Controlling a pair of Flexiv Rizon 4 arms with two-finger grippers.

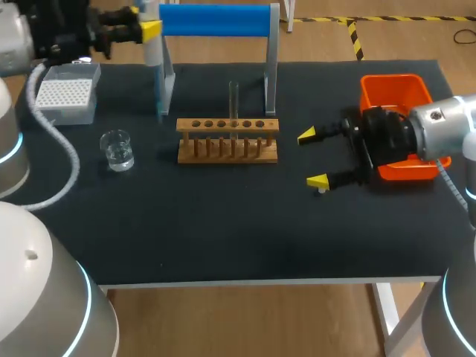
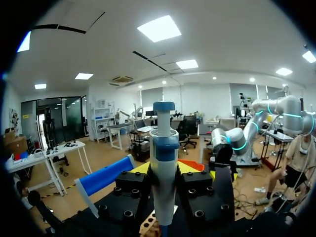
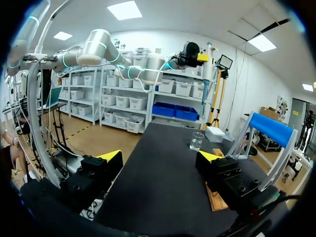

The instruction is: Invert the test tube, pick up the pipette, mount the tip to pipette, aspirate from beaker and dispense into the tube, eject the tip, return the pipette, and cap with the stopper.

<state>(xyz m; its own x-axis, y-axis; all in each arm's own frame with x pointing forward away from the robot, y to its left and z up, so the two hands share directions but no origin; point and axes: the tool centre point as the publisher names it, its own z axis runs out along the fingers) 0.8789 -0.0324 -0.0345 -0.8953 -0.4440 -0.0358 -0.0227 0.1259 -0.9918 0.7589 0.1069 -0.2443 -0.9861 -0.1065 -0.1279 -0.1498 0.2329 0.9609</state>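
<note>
Black table [image 1: 223, 223], orange bin [image 1: 394, 77] at right, blue-barred stand [image 1: 216, 20] behind

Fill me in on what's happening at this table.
The left gripper is shut on the pipette, at the table's far left corner, beside the blue stand and near the tip box. The right gripper is open and empty, over the mat between the rack and the orange bin. The tube stands upright in the rack. The beaker sits at the left with clear liquid in it.
</note>
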